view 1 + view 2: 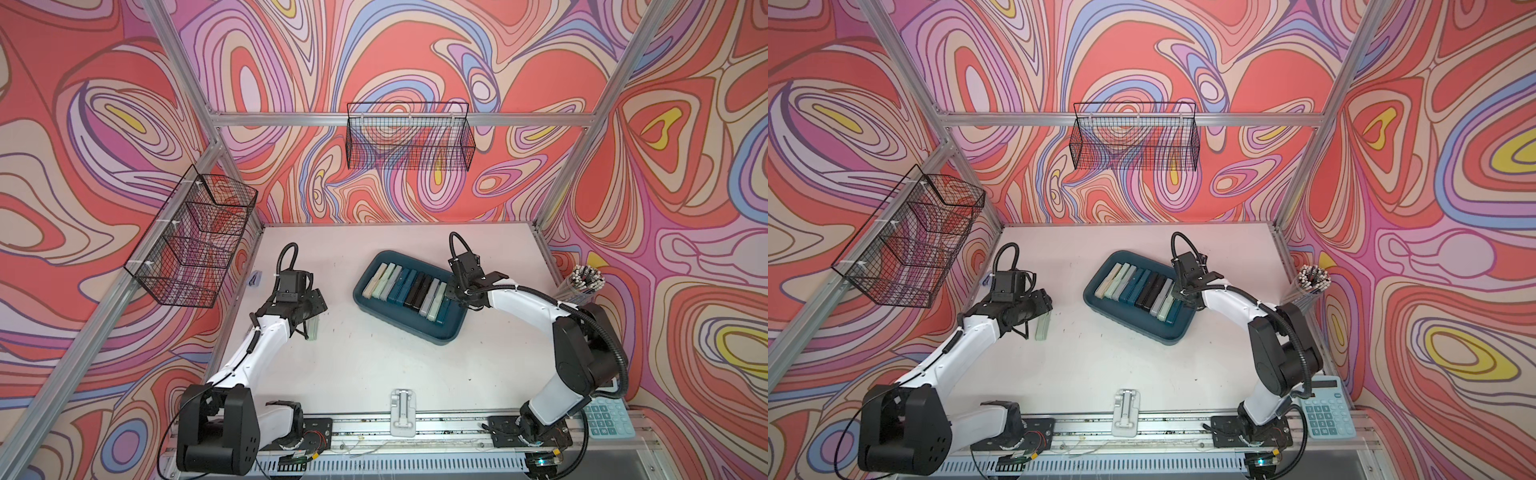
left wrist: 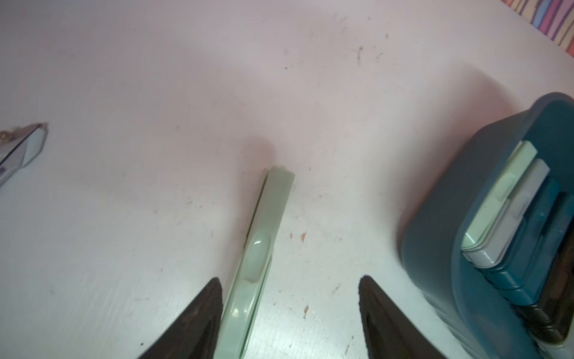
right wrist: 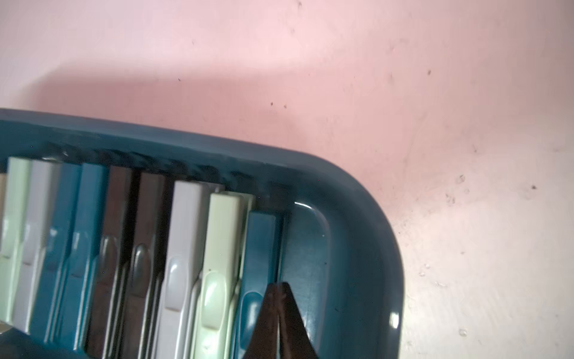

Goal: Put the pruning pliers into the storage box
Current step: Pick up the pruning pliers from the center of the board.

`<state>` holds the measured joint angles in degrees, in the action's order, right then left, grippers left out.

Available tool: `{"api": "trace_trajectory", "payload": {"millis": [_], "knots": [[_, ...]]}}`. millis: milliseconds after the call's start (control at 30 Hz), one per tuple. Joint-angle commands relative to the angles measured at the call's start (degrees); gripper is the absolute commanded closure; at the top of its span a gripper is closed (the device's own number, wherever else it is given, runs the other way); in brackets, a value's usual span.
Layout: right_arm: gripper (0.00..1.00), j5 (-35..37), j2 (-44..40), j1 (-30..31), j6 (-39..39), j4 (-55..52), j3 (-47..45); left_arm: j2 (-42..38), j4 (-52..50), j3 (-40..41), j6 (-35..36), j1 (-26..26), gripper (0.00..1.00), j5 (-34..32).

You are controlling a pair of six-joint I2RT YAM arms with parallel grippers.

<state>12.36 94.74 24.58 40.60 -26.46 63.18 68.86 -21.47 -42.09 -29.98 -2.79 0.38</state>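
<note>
Well apart from the storage box [image 2: 441,217], the left pincer [image 2: 290,278] gapes around pale green pliers [image 2: 257,258]. Inside the box, the right pincer [image 3: 279,289] rests closed.

2 black wire baskets hang on the frame: back basket [image 1: 409,137], side basket [image 1: 195,241]; a pale blue calculator [image 1: 609,419] lies beside the worktop [image 1: 374,365].

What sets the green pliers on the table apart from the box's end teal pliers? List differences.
The green pliers lie on the table; the teal pliers sit in the storage box. The open left gripper straddles the green one; the shut right gripper is beside the teal one. Both: narrow bars.
</note>
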Motion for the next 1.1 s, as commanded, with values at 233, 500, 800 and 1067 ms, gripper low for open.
{"api": "trace_trajectory", "payload": {"millis": [233, 500, 800, 1067], "knots": [[0.83, -0.31, -1.75, -0.13, -2.84, 4.1, 0.27, 0.47, 0.46, 5.03, -4.93, 1.38, 0.25, 0.54], [0.82, -1.18, -2.59, -0.54, -2.05, 6.18, -1.61, 5.26, 1.74, 5.06, -5.54, 1.38, 0.29, 2.59], [0.82, -0.68, -4.01, -1.9, -2.15, 6.76, -2.09, 7.49, 0.93, 5.07, -4.45, 1.38, 0.42, 2.81], [0.81, -1.62, -3.64, -2.61, -1.77, 7.97, -2.87, 8.95, 2.06, 6.02, -4.34, 1.29, 0.51, 2.99]]}}
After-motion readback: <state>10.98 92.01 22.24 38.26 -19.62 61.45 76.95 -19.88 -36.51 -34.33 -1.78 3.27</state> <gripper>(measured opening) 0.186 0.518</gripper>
